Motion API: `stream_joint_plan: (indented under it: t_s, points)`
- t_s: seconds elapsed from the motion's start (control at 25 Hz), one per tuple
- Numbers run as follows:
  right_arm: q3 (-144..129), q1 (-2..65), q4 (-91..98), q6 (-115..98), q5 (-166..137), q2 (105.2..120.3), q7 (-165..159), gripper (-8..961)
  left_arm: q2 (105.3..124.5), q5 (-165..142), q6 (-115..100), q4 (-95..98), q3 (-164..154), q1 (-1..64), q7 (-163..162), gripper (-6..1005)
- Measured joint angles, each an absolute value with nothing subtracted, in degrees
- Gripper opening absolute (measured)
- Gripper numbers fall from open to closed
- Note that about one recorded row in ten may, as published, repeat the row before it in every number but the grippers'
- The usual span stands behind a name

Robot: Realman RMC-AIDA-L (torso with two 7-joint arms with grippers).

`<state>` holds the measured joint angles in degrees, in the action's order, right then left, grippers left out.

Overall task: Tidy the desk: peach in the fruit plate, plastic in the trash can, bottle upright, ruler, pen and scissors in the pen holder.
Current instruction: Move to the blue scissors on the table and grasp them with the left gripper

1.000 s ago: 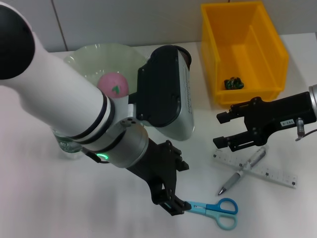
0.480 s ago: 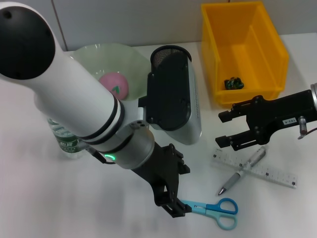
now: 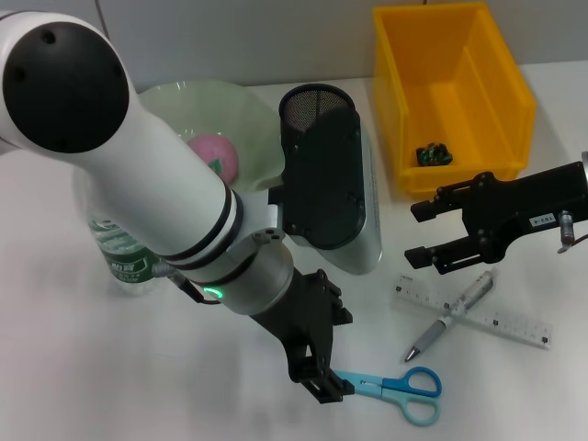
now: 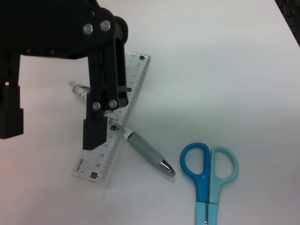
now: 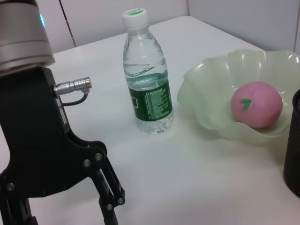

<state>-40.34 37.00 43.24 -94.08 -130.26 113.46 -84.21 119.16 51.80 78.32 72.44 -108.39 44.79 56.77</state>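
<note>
Plain white desk (image 3: 83,367), pale grey wall behind. Blue-handled scissors (image 3: 393,390) flat, long axis crosswise, blade tips held by neither pincer, loops pointing away. Right pincer (image 3: 424,234) spread above transparent plastic ruler (image 3: 478,310) crossed by silver pen (image 3: 450,315).

A white desk (image 3: 73,367) stands against a pale grey panelled wall (image 3: 230,37).

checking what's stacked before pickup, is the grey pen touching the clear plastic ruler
Touching. The left wrist view shows the grey pen crossing the clear plastic ruler, its barrel resting underneath; the head view shows the same crossing.
</note>
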Motion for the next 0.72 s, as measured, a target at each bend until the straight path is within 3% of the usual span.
stream_joint_plan:
  t_s: [0.72]
  points:
    - [-40.9, 37.4, 43.4, -94.0, -130.3, 113.44, -84.4, 741, 119.18, 54.3, 74.3, 67.7, -111.8, 45.7, 57.4, 690]
